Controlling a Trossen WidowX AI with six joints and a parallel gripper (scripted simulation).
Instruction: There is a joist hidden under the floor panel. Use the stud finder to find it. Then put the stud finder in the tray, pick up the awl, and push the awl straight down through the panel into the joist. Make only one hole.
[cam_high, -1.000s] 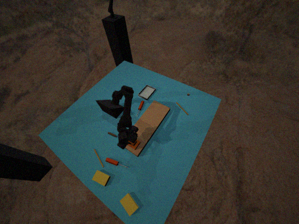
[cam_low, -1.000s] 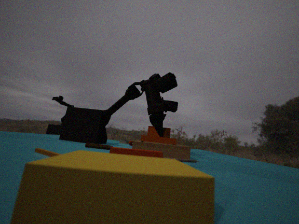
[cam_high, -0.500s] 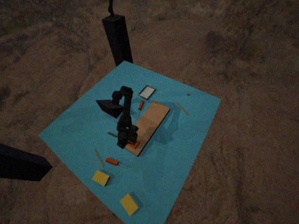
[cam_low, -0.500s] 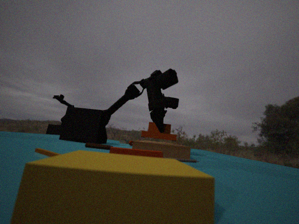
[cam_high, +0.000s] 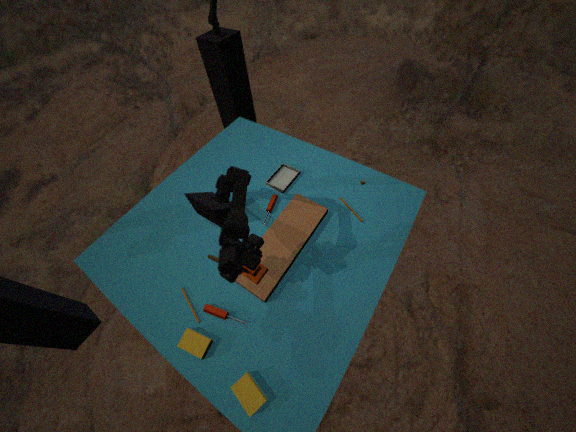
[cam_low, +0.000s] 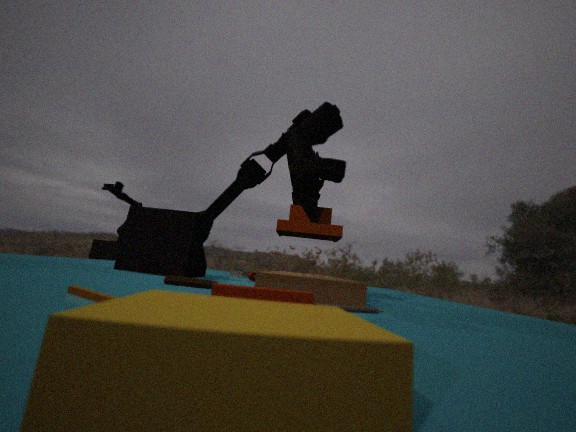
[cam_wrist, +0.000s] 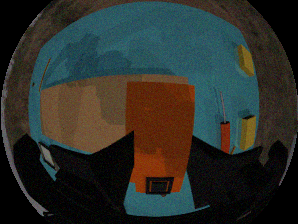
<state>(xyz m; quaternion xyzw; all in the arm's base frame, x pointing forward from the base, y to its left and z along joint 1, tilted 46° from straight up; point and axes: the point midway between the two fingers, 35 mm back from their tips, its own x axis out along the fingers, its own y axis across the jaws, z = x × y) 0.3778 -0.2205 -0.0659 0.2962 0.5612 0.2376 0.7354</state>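
Observation:
My gripper (cam_low: 314, 219) (cam_wrist: 160, 135) is shut on the orange stud finder (cam_high: 257, 276) (cam_low: 310, 230) (cam_wrist: 160, 110). It holds the stud finder level, well above the near end of the wooden floor panel (cam_high: 298, 228) (cam_low: 340, 292) (cam_wrist: 75, 110), with a gap below. The stud finder's small screen (cam_wrist: 160, 185) looks dark. The white tray (cam_high: 283, 178) (cam_wrist: 47, 154) is empty, beyond the panel's far end. A red-handled tool (cam_high: 271, 203) lies between tray and panel; another (cam_high: 216, 311) (cam_wrist: 225, 137) lies off the near end. A brown handle (cam_high: 212, 258) lies beside the panel, partly hidden by the arm. I cannot tell which is the awl.
Two yellow blocks (cam_high: 195, 343) (cam_high: 249, 394) stand near the table's front corner. One thin orange stick (cam_high: 190, 305) lies near them, and another stick (cam_high: 351, 209) lies beyond the panel. A small brown object (cam_high: 362, 182) lies near the far edge.

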